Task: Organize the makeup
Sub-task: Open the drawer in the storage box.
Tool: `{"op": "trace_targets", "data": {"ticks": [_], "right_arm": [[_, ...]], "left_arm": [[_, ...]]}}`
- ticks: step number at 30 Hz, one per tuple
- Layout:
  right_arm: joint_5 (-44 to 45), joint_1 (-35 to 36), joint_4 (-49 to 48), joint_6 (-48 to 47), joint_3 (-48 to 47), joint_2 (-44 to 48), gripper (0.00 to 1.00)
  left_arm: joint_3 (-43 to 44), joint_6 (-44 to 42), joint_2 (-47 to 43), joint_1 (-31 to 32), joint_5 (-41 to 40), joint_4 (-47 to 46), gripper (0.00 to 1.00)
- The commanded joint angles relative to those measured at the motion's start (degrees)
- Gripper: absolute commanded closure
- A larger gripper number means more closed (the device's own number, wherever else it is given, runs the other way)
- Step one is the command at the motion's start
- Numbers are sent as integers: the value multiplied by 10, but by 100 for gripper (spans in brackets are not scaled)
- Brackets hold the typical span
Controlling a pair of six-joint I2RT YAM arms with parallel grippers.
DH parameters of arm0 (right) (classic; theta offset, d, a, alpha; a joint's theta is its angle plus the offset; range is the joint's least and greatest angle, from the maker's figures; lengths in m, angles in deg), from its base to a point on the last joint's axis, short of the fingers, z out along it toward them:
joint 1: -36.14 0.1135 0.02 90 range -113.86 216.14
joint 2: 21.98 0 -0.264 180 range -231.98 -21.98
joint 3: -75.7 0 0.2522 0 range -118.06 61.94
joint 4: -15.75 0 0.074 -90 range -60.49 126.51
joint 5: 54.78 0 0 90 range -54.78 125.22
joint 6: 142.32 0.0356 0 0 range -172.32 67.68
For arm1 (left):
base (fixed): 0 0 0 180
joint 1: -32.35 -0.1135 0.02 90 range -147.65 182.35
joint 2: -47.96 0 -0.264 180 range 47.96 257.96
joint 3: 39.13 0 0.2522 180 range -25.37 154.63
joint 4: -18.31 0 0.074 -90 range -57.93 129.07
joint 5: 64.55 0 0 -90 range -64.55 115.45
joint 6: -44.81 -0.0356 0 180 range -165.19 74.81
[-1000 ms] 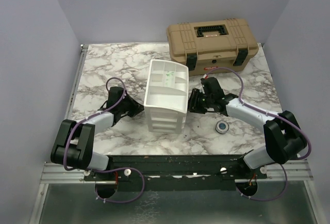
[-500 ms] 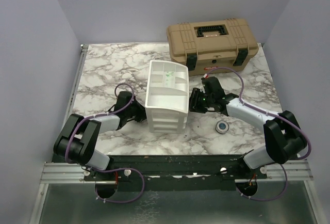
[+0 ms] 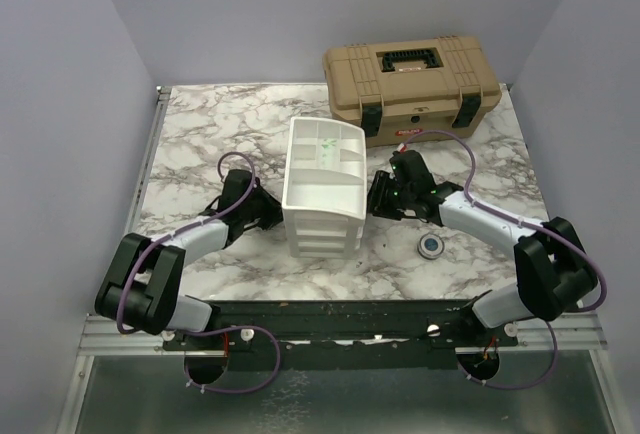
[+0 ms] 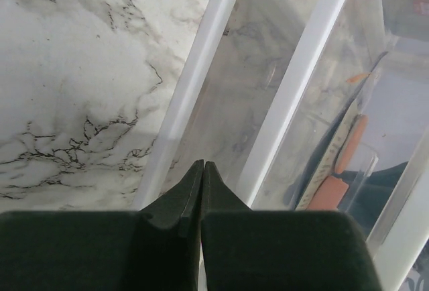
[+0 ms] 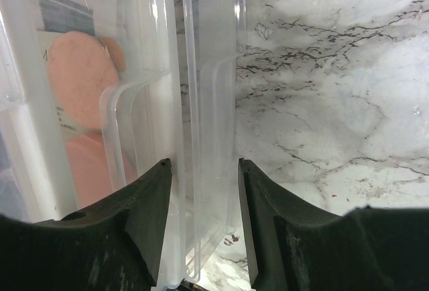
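While beyond right fingers (image 5: 157, 204): salmon discs (image 5: 79, 70).

Salmon discs (image 5: 80, 70) blurred behind drawer wall (image 5: 144, 123)

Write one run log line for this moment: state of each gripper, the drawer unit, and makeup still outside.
left gripper: shut, at drawer unit left side | right gripper: open, straddling its right wall | round compact: on table, outside
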Motion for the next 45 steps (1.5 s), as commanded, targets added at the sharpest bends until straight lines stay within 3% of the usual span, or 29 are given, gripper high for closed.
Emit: {"op": "trace_targets", "data": {"ticks": [1, 13, 18, 25, 32, 37, 45], "right_arm": [[42, 3, 7, -5, 2, -8, 51], [62, 3, -2, -26, 12, -52, 59], [56, 3, -9, -31, 17, -26, 59], [112, 3, 5, -26, 23, 4, 60], [72, 3, -11, -31, 29, -32, 61], [83, 3, -3, -37, 23, -25, 59], [56, 5, 5, -60, 7, -54, 59]], "left_arm": [[8, -23, -14, -8, -22, 32, 97], [25, -47, -36, -15, -43, 66, 97], [39, -65, -50, -19, -52, 82, 96], [48, -71, -60, -24, -57, 104, 96], [57, -78, -78, -25, -56, 112, 95], [82, -97, -112, -25, -80, 150, 89], [182, -158, -169, -29, -162, 265, 67]]}}
